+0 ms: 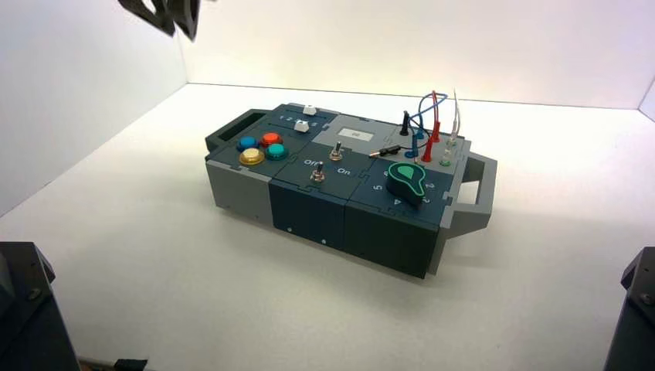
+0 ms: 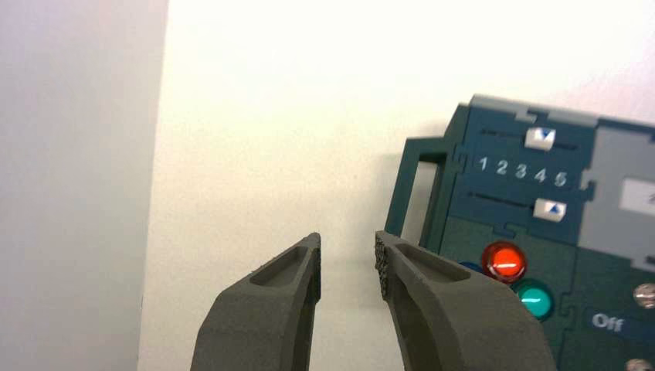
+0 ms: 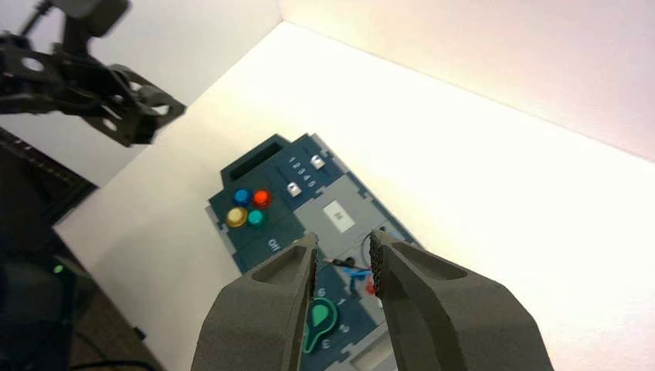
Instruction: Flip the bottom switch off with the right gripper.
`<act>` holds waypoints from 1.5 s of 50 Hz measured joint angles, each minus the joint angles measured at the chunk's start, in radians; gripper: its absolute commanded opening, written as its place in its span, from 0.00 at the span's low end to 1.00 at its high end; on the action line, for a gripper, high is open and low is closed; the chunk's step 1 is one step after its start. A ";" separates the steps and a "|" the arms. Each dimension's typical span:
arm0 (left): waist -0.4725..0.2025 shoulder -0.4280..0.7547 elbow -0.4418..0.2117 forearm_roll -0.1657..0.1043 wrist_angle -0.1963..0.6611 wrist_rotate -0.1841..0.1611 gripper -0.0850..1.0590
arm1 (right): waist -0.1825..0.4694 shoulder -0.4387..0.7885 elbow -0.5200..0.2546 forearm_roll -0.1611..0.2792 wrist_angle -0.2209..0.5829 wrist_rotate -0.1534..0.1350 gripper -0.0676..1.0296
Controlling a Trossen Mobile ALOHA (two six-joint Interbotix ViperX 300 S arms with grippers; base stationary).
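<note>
The bottom switch [image 1: 317, 175] is a small silver toggle near the front edge of the dark-blue box [image 1: 309, 212], with an identical toggle [image 1: 336, 152] behind it. My right gripper [image 3: 344, 255] hangs open high above the box, over the knob and wire end, with nothing between its fingers. It is out of the high view, and in the right wrist view one finger [image 3: 270, 301] hides both toggles. My left gripper [image 2: 347, 255] is open and empty, raised beyond the box's left end; the high view shows this left gripper [image 1: 174, 27] at the top left corner.
The box carries a green knob [image 1: 407, 182], four coloured buttons [image 1: 263, 148], two white sliders [image 2: 541, 137] and red, blue and black wires [image 1: 425, 127]. It has grey handles at both ends [image 1: 479, 193]. White walls close in the left and back. The arm bases stand at the front corners [image 1: 27, 309].
</note>
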 measured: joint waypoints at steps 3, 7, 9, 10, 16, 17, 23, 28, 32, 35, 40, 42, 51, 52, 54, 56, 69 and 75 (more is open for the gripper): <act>0.000 0.015 0.000 0.002 -0.002 0.014 0.42 | 0.000 0.002 0.005 0.005 -0.003 0.008 0.41; 0.000 0.037 -0.005 0.002 -0.003 0.028 0.42 | 0.000 0.000 0.025 0.009 -0.012 0.018 0.41; 0.000 0.049 -0.006 0.002 -0.005 0.031 0.42 | 0.000 0.000 0.032 0.009 -0.015 0.020 0.41; 0.000 0.051 -0.006 0.000 -0.003 0.031 0.42 | 0.000 0.000 0.040 0.011 -0.020 0.023 0.41; 0.000 0.089 -0.012 0.000 -0.006 0.031 0.42 | 0.000 -0.002 0.055 0.017 -0.026 0.025 0.41; 0.002 0.101 -0.014 0.000 -0.006 0.031 0.42 | 0.000 -0.002 0.058 0.020 -0.026 0.023 0.41; 0.002 0.146 -0.029 0.000 -0.005 0.031 0.42 | 0.000 -0.003 0.063 0.043 -0.011 0.015 0.41; 0.002 0.183 -0.041 0.002 -0.005 0.031 0.42 | 0.000 -0.003 0.061 0.051 0.012 0.006 0.41; 0.008 0.213 -0.052 0.002 -0.005 0.028 0.42 | 0.000 -0.003 0.063 0.052 0.031 0.003 0.42; 0.017 0.242 -0.067 0.000 -0.006 0.028 0.42 | 0.002 -0.002 0.063 0.055 0.043 0.002 0.42; 0.031 0.284 -0.084 0.000 -0.006 0.028 0.43 | 0.008 0.008 0.063 0.061 0.046 -0.003 0.42; 0.034 0.301 -0.091 0.000 -0.006 0.028 0.45 | 0.012 0.014 0.061 0.061 0.046 -0.005 0.42; 0.032 0.341 -0.107 -0.028 -0.006 0.035 0.53 | 0.031 0.063 0.054 0.064 0.037 -0.005 0.42; 0.031 0.342 -0.109 -0.032 -0.006 0.038 0.53 | 0.035 0.074 0.048 0.066 0.032 -0.006 0.42; 0.026 0.348 -0.112 -0.049 -0.006 0.049 0.53 | 0.040 0.080 0.044 0.066 0.028 -0.006 0.42; 0.023 0.350 -0.114 -0.057 -0.006 0.055 0.53 | 0.046 0.089 0.038 0.066 0.020 -0.005 0.42; 0.017 0.397 -0.149 -0.221 0.002 0.196 0.53 | 0.052 0.118 0.025 0.069 -0.011 -0.005 0.42; 0.020 0.443 -0.170 -0.288 0.037 0.261 0.53 | 0.052 0.114 0.025 0.071 -0.012 -0.006 0.42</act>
